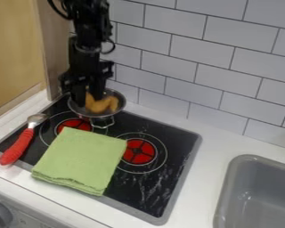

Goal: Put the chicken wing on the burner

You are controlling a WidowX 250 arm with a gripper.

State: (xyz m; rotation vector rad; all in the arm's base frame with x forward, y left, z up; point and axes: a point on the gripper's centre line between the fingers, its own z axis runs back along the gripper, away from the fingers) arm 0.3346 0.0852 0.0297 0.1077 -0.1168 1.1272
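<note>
The gripper (87, 99) hangs down from the upper left into a metal pan (121, 103) at the back of the stove. It is open, its two fingers standing apart over the pan's left part. A golden-brown chicken wing (102, 105) lies in the pan, its left end beside and partly behind the fingers. Whether they touch it, I cannot tell. Two red burners show on the black stovetop: one (139, 152) right of the green cloth, the other (75, 124) just in front of the pan, partly covered by the cloth.
A folded green cloth (79, 159) covers the stove's front middle. To its left lies a spoon with a red handle (18, 148). The grey sink (231, 189) is at the lower right, and a tiled wall (168, 67) rises right behind the pan.
</note>
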